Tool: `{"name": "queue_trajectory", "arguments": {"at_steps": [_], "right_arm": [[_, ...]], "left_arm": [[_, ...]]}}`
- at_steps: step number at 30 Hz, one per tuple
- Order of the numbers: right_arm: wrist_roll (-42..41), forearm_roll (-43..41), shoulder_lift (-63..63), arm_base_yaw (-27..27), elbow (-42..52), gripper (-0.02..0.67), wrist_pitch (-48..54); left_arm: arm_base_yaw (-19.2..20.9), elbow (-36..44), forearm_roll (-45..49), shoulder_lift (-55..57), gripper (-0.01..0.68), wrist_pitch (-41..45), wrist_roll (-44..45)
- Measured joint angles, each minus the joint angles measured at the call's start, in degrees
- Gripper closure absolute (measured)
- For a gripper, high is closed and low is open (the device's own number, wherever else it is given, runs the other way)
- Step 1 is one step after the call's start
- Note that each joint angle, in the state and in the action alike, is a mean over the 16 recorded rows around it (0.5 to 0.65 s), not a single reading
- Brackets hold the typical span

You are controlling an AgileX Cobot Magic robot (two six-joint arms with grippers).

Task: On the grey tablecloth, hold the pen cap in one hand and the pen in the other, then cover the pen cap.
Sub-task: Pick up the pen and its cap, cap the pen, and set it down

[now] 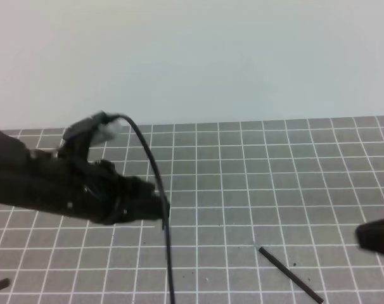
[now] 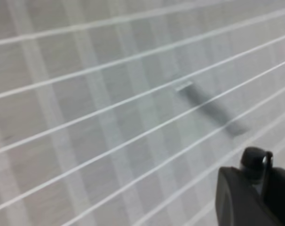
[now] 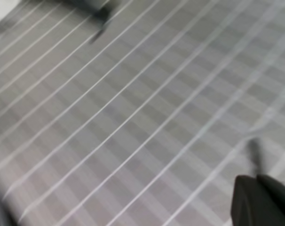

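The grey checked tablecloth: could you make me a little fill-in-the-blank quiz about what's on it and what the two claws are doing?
1. The thin straight black pen lies flat on the grey, white-gridded ____.
2. The left gripper is pinching the tiny black tube-shaped ____.
3. The right gripper, at the edge of the high view, is ____ and holds nothing.

Missing words: tablecloth; pen cap; shut.

No readable text, labels, brands or numbers anywhere — only plain white grid lines on the cloth (image 1: 274, 164).
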Motion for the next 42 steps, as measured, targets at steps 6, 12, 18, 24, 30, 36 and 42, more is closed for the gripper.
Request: {"name": "queue_trajectory", "arguments": {"at_steps": [6,12,18,24,30,36,42], "right_arm": [[6.0,-13.8,7.5,7.4,-6.0,0.641,5.0],[17.4,-29.9,13.3,16.7,-9.5,0.641,4.8],[29.3,-41.5,18.0,22.5,-10.7,0.64,0.6],[34.1,-44.1,23.4,24.2,-11.0,0.608,-4.2],[36.1,-45.7,30.2,24.2,-11.5,0.526,-7.9],[36.5,-46.7,37.2,24.2,-12.2,0.438,-10.9],[36.6,-47.1,42.6,24.2,-12.6,0.399,-13.6]], "left_arm": [[4.7,0.0,-16.7,-0.9,0.589,4.4,8.8],[6.3,0.7,-29.0,-0.9,0.59,6.0,14.3],[6.5,3.6,-38.8,-0.9,0.591,4.9,19.3],[6.5,7.8,-44.8,-1.4,0.591,1.5,23.7],[6.5,10.8,-46.2,-3.3,0.591,-2.6,26.7],[6.5,11.6,-46.2,-5.5,0.591,-5.2,27.5],[6.5,11.6,-46.2,-6.7,0.591,-5.2,27.5]]}}
